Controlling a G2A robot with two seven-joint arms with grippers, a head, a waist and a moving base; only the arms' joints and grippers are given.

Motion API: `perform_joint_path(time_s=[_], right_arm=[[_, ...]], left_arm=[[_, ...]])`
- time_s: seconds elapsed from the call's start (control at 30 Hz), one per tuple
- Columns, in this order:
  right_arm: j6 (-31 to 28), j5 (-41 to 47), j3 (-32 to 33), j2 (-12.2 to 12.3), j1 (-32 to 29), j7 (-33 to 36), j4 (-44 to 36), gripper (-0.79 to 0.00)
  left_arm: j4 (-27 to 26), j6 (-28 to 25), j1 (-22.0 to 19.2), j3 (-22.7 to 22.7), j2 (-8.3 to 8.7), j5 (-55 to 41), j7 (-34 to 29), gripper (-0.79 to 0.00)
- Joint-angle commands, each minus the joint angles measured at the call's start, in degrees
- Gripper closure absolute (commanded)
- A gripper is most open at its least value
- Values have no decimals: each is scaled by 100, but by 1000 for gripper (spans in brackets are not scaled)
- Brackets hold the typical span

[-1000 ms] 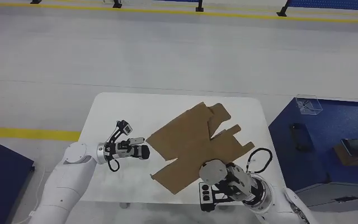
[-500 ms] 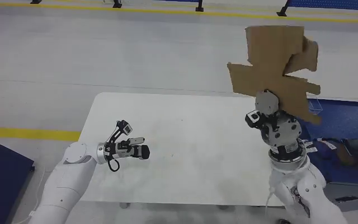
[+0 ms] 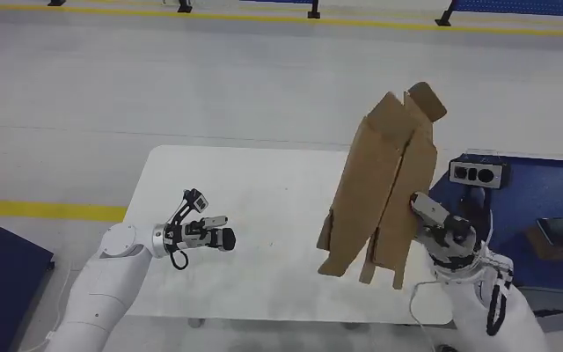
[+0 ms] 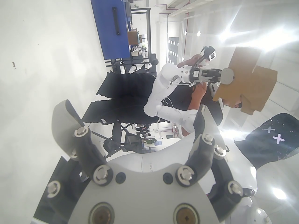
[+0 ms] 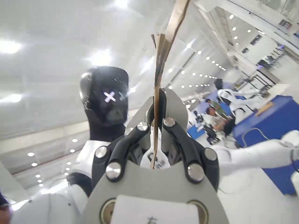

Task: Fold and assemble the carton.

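One carton (image 3: 387, 180) above table (image 3: 246, 185), blue cabinet (image 3: 532, 207) beside

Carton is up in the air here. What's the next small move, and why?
Probably lower the carton to the table with the right gripper: it hangs unassembled above the table, pinched only by the right gripper, while the left is open and empty.

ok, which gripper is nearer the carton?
Right. The right gripper is clamped on the carton, raised off the table; the left gripper sits open, well apart across the table.
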Motion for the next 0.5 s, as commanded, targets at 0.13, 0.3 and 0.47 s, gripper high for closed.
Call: perform_joint_path(time_s=[0.13,0.3,0.47], right_arm=[[-107,-1868,-104,3,-84,267,432,0],[319,-2628,-536,-29,-41,231,901,0],[333,-2913,-951,-99,111,2,1152,0]], left_arm=[[0,0,0,0,0,0,0,-785],[0,0,0,0,0,0,0,-785],[0,0,0,0,0,0,0,-785]])
